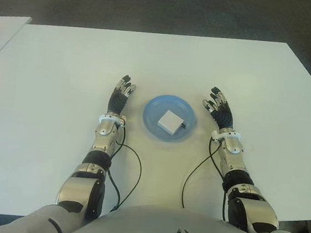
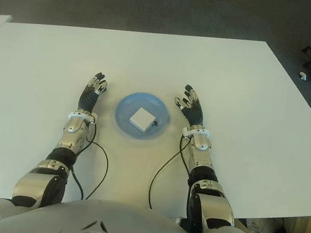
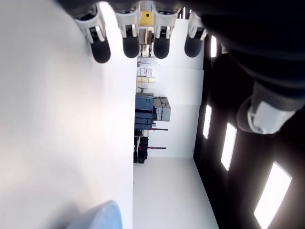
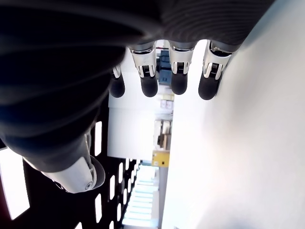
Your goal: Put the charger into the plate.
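At centre frame in the eye views, sits white charger point(image 1: 171, 121) flat inside blue plate point(image 1: 154, 108) on white table point(image 1: 66, 68), prongs or a dark tip facing lower right, so task looks done. Flanking the plate, just beside its rim without touching: left hand point(image 1: 120, 95) at its left, right hand point(image 1: 217, 107) at its right, both with fingers point(image 3: 131, 45) spread and holding nothing, as both wrist views confirm. Judged risks from here: clipping the rim on retreat and sliding or tipping the plate; snagging a forearm cable point(image 1: 130, 172)
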Available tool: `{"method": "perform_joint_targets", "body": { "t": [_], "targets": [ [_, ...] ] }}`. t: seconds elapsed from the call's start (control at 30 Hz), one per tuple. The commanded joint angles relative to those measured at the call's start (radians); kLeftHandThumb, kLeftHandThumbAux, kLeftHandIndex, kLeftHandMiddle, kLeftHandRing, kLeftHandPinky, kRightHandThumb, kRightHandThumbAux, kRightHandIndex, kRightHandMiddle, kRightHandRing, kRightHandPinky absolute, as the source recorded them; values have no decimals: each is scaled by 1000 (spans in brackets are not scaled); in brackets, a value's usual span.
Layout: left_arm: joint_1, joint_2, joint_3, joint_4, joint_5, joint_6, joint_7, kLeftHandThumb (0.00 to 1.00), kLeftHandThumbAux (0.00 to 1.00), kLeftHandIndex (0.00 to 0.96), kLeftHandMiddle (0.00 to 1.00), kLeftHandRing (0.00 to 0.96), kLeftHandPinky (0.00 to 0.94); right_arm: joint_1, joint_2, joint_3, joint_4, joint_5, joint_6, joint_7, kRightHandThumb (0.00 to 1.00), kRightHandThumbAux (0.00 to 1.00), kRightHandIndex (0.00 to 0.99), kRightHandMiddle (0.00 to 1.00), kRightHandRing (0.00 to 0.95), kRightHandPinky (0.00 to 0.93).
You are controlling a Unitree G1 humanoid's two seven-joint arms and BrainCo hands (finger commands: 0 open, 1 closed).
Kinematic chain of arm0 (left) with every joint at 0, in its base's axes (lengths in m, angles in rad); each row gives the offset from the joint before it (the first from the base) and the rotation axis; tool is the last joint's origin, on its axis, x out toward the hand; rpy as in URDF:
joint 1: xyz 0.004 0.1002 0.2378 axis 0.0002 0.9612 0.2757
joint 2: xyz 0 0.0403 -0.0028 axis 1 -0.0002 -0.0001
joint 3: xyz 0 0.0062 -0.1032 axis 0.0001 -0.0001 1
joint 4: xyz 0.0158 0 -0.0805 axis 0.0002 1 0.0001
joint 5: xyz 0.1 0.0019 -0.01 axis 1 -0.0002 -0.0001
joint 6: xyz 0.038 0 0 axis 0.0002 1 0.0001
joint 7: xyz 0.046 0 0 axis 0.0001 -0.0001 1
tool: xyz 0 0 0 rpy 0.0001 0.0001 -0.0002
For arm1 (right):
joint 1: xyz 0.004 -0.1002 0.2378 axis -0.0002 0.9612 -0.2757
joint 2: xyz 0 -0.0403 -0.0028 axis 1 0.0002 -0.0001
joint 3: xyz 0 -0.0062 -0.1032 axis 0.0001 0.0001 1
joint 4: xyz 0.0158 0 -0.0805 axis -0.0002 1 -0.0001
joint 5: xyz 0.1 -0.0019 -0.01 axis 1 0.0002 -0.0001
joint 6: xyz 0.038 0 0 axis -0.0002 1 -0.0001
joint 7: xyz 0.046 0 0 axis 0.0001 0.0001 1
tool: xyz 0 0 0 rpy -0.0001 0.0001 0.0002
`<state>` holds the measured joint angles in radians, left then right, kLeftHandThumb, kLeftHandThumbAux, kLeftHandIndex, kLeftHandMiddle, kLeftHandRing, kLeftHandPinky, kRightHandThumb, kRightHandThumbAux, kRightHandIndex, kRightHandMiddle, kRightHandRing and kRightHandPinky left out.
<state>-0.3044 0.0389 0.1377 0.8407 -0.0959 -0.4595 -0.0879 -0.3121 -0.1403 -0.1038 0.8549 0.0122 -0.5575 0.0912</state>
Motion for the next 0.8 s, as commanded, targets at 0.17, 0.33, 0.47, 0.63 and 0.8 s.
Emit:
{"method": "perform_joint_targets", "body": {
  "t": [0.17, 0.33, 0.47, 0.63, 0.8],
  "targets": [
    [39, -13, 6, -17, -15, 56, -4, 76, 457, 0, 0, 0, 0, 11, 2, -4, -4, 4, 30, -8, 107, 711, 0, 0, 0, 0],
    [36, -14, 9, -23, -17, 70, 0, 80, 454, 0, 0, 0, 0, 10, 2, -1, -6, -3, 33, -17, 112, 707, 0, 0, 0, 4],
    [36, -14, 10, -28, -15, 79, 7, 81, 455, 0, 0, 0, 0, 12, 2, 3, -10, -10, 32, -25, 116, 702, 0, 0, 0, 4],
    [35, -13, 8, -29, -7, 85, 15, 78, 456, 0, 0, 0, 0, 13, 1, 7, -11, -16, 32, -32, 120, 698, 0, 0, 0, 4],
    [33, -11, 6, -30, 0, 88, 23, 76, 458, 0, 0, 0, 0, 14, 1, 9, -14, -18, 35, -37, 122, 696, 0, 0, 0, 4]
  ]
}}
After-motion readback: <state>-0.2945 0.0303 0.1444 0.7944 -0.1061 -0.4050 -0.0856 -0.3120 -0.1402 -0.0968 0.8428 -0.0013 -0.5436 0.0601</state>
